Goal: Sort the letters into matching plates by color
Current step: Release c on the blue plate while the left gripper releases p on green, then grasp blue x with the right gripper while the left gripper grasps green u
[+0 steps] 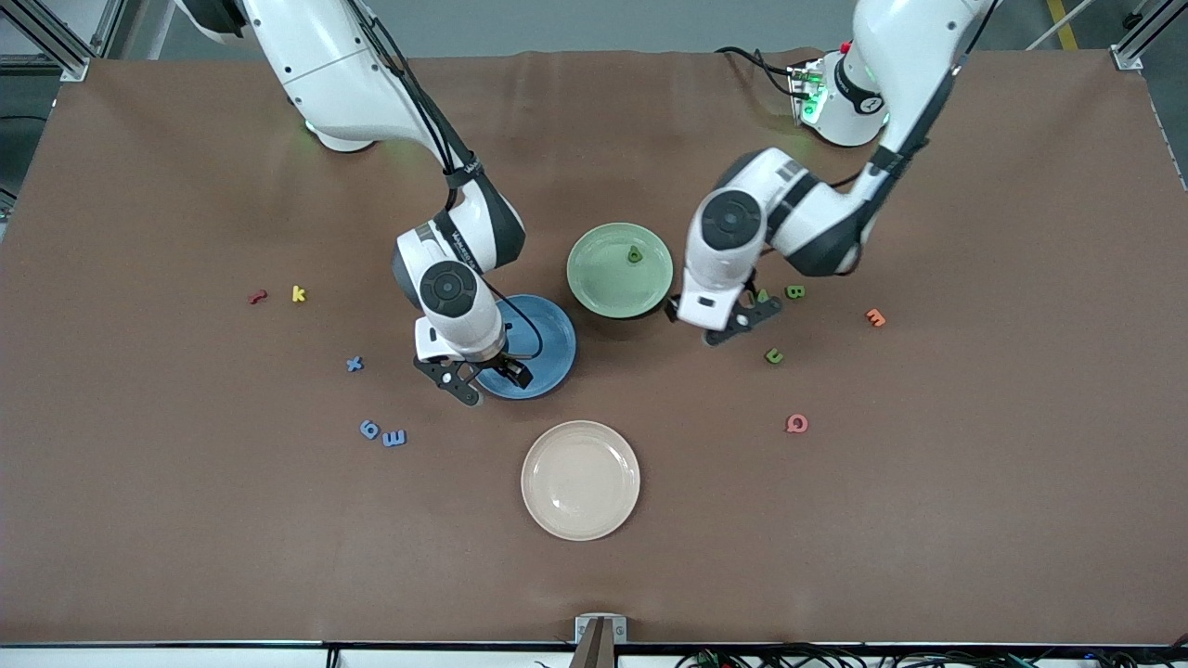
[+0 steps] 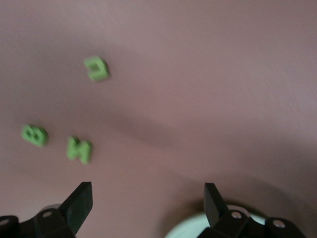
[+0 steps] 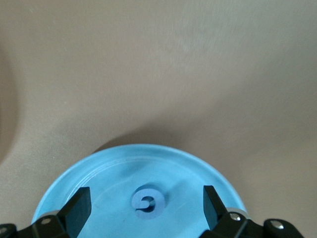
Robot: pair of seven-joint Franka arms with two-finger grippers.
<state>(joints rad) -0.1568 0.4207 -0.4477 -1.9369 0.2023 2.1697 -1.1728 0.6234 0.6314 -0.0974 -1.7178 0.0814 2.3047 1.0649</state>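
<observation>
My right gripper [image 1: 492,380] hangs open over the blue plate [image 1: 553,341]. In the right wrist view a blue letter [image 3: 149,202] lies loose in that plate [image 3: 94,178], between the spread fingers [image 3: 79,206]. Three more blue letters [image 1: 354,364] [image 1: 369,429] [image 1: 394,438] lie on the table toward the right arm's end. The pale green plate [image 1: 603,278] holds one green letter [image 1: 635,254]. My left gripper [image 1: 745,322] stands open and empty just beside that plate. Three green letters [image 2: 96,68] [image 2: 34,135] [image 2: 79,148] lie on the table close to it.
A cream plate [image 1: 580,480] sits nearer the front camera than both coloured plates. A red letter [image 1: 257,297] and a yellow letter [image 1: 298,293] lie toward the right arm's end. An orange letter [image 1: 875,317] and a pink letter [image 1: 796,424] lie toward the left arm's end.
</observation>
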